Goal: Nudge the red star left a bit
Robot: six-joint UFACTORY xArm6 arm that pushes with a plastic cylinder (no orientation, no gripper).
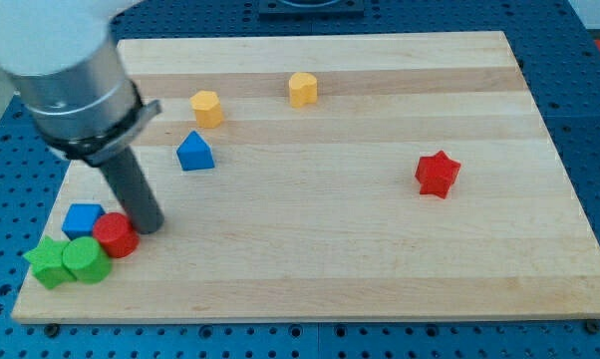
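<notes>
The pale wooden desk (pixel 380 269) is filling most of the view, lying over a blue perforated surface (pixel 599 120) that is showing along the edges. Next in size, the arm (pixel 66 70) is reaching in from the view's top left, its grey cylindrical body narrowing into the straight dark rod. There is no pincer on this arm, so nothing is being gripped or held; my tip (pixel 149 227) is resting on the desk near the view's lower left, just beside the red cylinder (pixel 115 235), on that block's right; whether it is touching cannot be told.

The red star (pixel 438 174) is sitting alone toward the view's right, around mid-height, well apart from my tip and from every other block.

At the lower left corner, four blocks are crowding together: a green star (pixel 47 263) at the far left, a green cylinder (pixel 85 260) just right of it, the red cylinder touching that one's upper right, and a blue cube (pixel 82 219) lying just above them.

A blue triangular block (pixel 194 152) is standing above and right of my tip. A yellow hexagonal block (pixel 207 108) is sitting just above it, and another yellow block (pixel 302 89), heart-shaped, is lying further right near the view's top.
</notes>
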